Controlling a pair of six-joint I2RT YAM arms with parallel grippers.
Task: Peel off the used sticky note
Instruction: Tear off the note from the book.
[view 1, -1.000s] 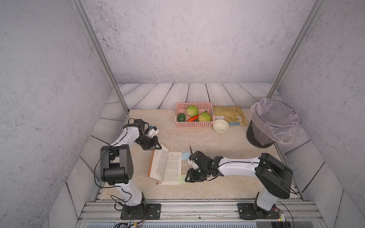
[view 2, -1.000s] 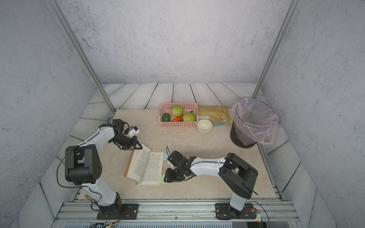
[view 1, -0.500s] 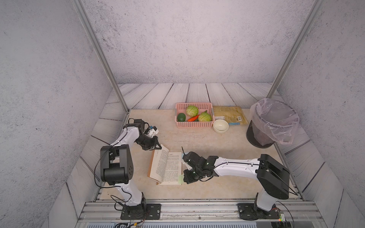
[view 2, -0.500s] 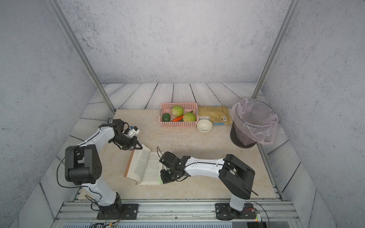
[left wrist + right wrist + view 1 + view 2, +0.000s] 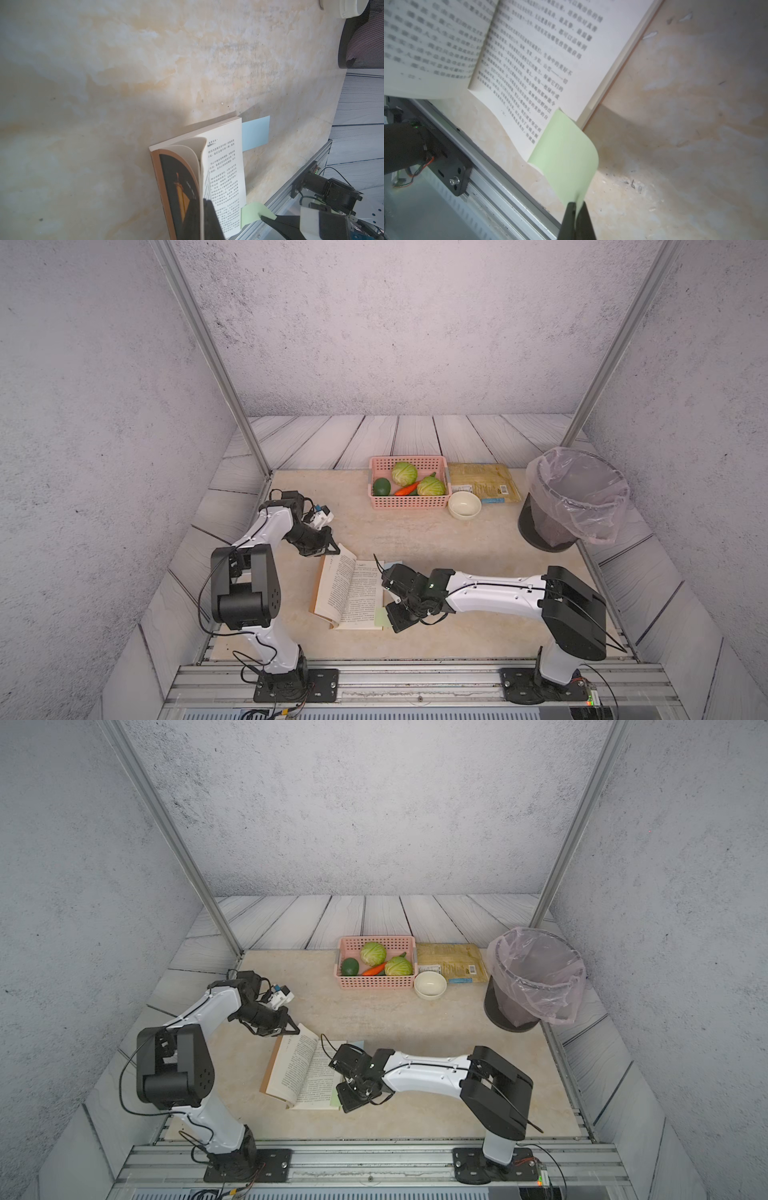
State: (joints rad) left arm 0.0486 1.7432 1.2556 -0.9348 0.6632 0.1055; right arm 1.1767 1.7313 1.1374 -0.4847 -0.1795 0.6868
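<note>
An open book (image 5: 353, 593) (image 5: 303, 1073) lies on the table in both top views. A pale green sticky note (image 5: 566, 153) (image 5: 252, 214) sticks out from the near corner of its right page, curling upward. My right gripper (image 5: 577, 204) (image 5: 390, 616) is shut on the note's free edge, and the other edge is still stuck to the page. A blue sticky note (image 5: 255, 133) (image 5: 392, 563) projects from the book's far right edge. My left gripper (image 5: 202, 204) (image 5: 330, 549) is shut on a thin leaf at the book's far left corner and holds it raised.
At the back stand a pink basket (image 5: 409, 502) of vegetables, a white bowl (image 5: 464, 504) and a yellow packet (image 5: 484, 485). A black bin with a plastic liner (image 5: 573, 497) is at the right. The metal rail (image 5: 395, 672) runs just in front of the book.
My right gripper has closed on the green note. The left arm has not moved.
</note>
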